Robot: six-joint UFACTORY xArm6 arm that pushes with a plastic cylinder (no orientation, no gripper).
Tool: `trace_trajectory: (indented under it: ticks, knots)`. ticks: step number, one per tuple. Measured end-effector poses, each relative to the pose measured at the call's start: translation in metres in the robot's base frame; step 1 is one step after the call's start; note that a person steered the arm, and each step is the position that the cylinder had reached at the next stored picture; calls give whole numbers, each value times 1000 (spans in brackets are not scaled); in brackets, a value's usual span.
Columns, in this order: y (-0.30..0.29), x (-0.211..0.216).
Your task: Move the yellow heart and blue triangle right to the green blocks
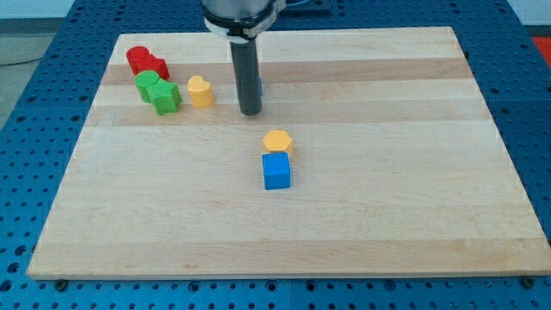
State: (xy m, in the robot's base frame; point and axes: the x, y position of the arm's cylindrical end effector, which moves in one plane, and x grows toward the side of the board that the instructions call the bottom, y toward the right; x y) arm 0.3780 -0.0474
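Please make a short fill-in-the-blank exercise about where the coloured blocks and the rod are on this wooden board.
1. The yellow heart lies just to the view's right of the two ____ blocks.
2. The yellow hexagon touches the top side of the ____ cube.
3. The red blocks sit near the board's top ____ corner.
4. My tip stands to the view's ____ of the yellow heart.

Missing words: green; blue; left; right

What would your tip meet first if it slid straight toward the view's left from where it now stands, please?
Probably the yellow heart: my tip stands to its right, slightly nearer the view's bottom, so it might only graze it; depth is unclear.
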Motion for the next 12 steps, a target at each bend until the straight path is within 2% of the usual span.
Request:
trace_trajectory:
  ticks: [2,5,8,12]
  knots:
    - [11,-38]
    - [19,-61]
    - [-21,-65]
    - [-26,-82]
